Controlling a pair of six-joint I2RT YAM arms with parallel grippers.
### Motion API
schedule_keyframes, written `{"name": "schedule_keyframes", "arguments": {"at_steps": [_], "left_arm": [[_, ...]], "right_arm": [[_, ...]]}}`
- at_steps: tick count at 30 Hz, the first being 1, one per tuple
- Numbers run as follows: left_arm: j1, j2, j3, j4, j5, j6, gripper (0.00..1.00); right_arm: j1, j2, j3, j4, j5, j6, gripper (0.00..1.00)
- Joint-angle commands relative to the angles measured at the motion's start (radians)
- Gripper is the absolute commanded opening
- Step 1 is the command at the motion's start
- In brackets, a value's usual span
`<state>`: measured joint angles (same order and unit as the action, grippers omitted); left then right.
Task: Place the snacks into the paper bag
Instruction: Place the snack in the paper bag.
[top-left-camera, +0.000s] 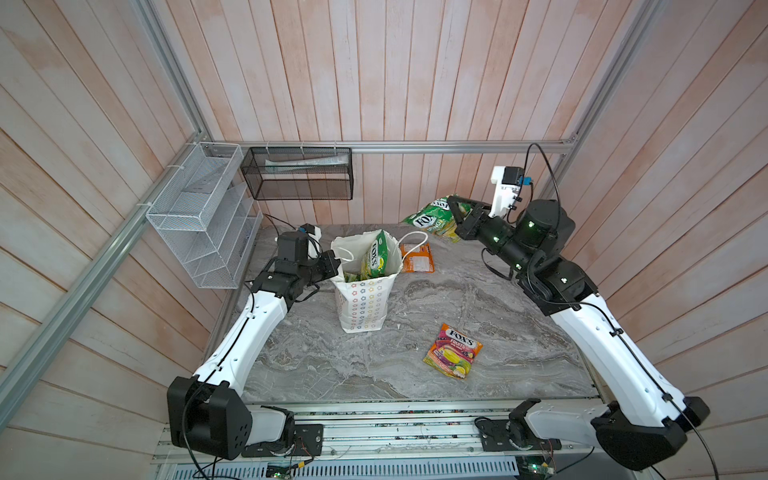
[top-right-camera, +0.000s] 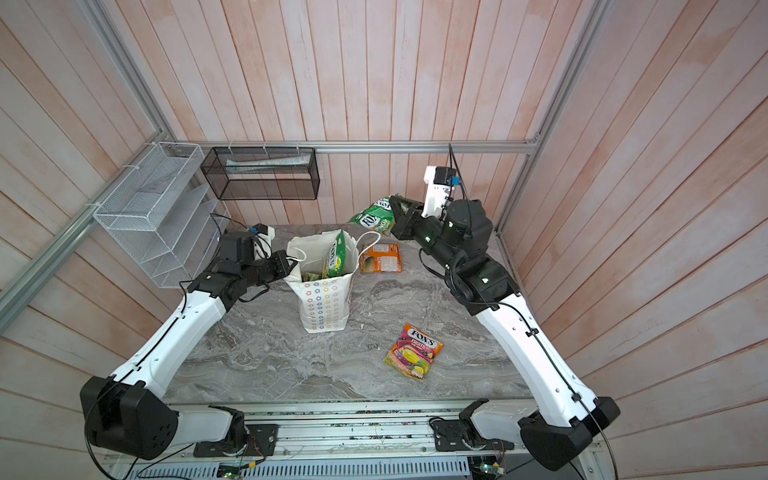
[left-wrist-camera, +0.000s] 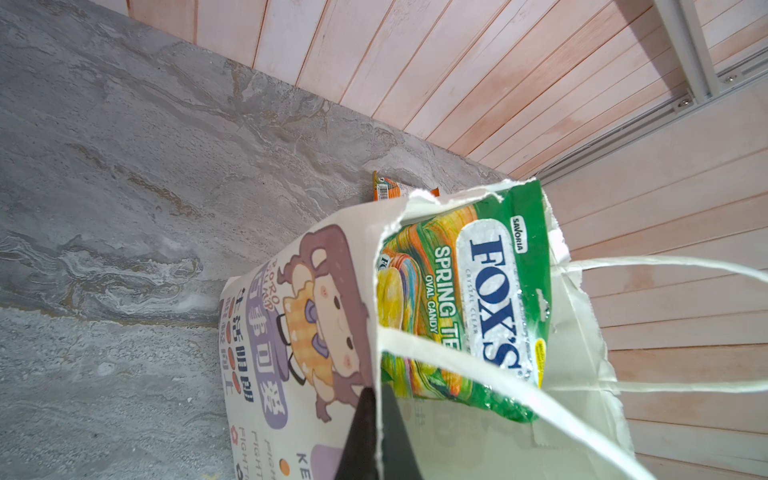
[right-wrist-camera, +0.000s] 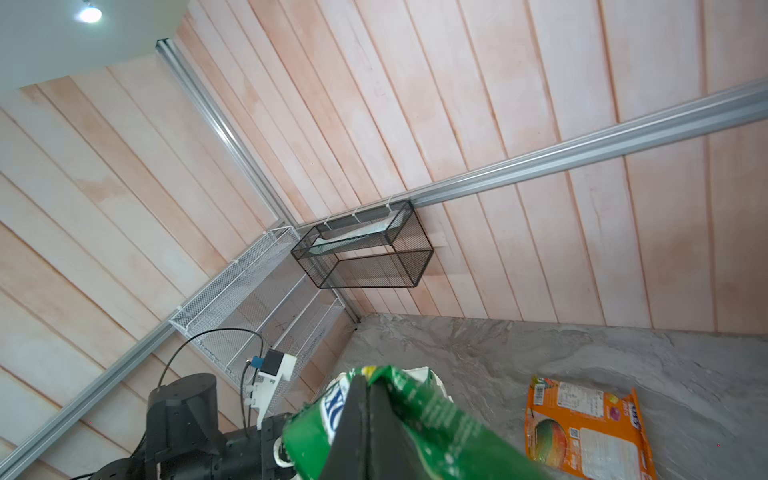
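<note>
Your right arm stretches toward the back wall, right claw (top-left-camera: 453, 205) clamped on a green FOX'S pouch (top-left-camera: 428, 214), aloft. Left claw (left-wrist-camera: 376, 395) pinches the rim of the upright paper bag (top-left-camera: 363, 303) mid-desk (top-left-camera: 478, 299); an orange pouch (top-left-camera: 417, 257) and fruits pouch (top-left-camera: 453, 351) lie nearby.

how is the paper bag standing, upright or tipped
Upright: the paper bag stands on its base, mouth open, a green pouch sticking out, left fingers pinching its rim.

Illumination: bright, even, diffuse.
Ceiling lamp (right-wrist-camera: 89, 14) flares in right wrist view; wall planks (top-left-camera: 62, 104) bow at top-view edges.
</note>
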<state>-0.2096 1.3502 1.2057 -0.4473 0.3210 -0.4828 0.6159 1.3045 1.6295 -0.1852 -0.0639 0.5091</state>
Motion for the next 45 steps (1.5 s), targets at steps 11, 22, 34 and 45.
{"name": "schedule_keyframes", "arguments": {"at_steps": [11,22,34,45], "left_arm": [[0.007,-0.024,-0.005,0.075,0.02,-0.002,0.0],[0.006,-0.027,-0.001,0.071,0.021,-0.001,0.0],[0.011,-0.025,-0.001,0.068,0.007,0.0,0.0],[0.017,-0.027,0.001,0.07,0.02,-0.004,0.0]], "right_arm": [[0.18,0.254,0.303,-0.015,-0.006,-0.131,0.0],[0.176,0.379,0.262,-0.035,-0.101,-0.083,0.0],[0.107,0.416,0.171,-0.046,-0.209,-0.006,0.0],[0.104,0.395,0.126,-0.149,-0.221,-0.053,0.0]]}}
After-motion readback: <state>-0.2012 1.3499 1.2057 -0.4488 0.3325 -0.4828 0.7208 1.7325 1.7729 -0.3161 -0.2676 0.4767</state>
